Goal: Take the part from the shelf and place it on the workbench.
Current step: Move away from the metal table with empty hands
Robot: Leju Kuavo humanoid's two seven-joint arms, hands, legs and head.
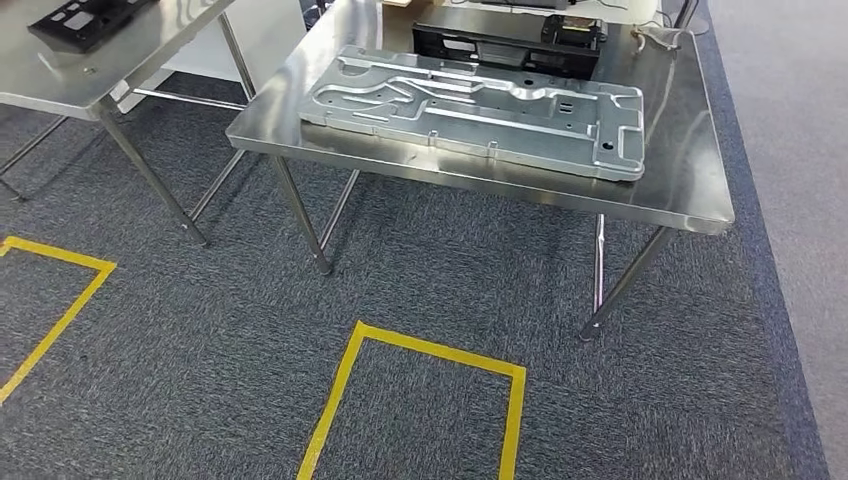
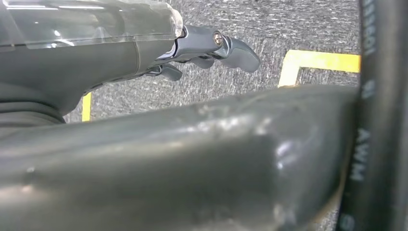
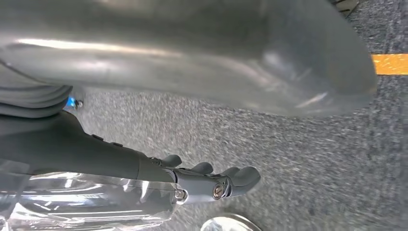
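Stamped metal part [image 1: 475,110] lies flat on tabletop [image 1: 690,185]; likely stiff, heavy, slippery, best gripped at both long edges; left hand [image 2: 211,48] and right hand [image 3: 211,180] hang empty, fingers loosely apart.

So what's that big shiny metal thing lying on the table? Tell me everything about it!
The big metal plate is a long, flat, silver-grey panel that looks like pressed sheet metal. Its top has raised ridges, curvy stamped grooves, small holes and little tabs along the near edge, plus a notch cut at its right end. It lies flat on the shiny steel table, set at a slight angle, taking up much of the tabletop. A black part sits just behind it. No robot hand touches it.
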